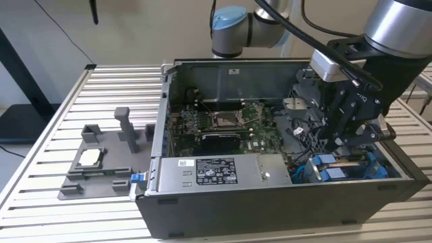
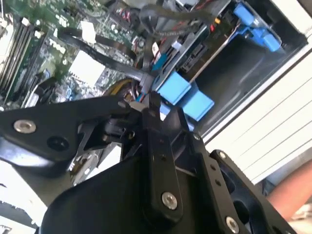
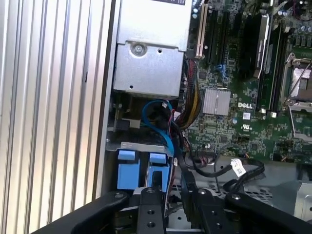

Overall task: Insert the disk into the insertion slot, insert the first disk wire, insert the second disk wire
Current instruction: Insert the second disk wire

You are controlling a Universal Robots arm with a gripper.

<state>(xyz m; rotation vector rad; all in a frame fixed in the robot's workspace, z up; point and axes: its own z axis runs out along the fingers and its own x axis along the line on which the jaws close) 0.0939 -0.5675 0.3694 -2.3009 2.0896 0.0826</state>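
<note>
Gripper [image 1: 356,132] low inside open computer case [image 1: 284,202], fingers part open at a black wire [image 3: 186,183] just above the insertion slot [image 1: 344,169]. Two blue tabs [image 3: 139,168] face up there; disk itself not discernible. One silver power-supply box [image 1: 216,171] sits beside, one motherboard [image 1: 226,121] beyond.

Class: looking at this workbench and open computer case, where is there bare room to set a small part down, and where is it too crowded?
Bare slats of the table lie around the grey fixture, beside the computer case. Crowded: the case corner where the gripper hangs over the blue tabs and tangled cables.
</note>
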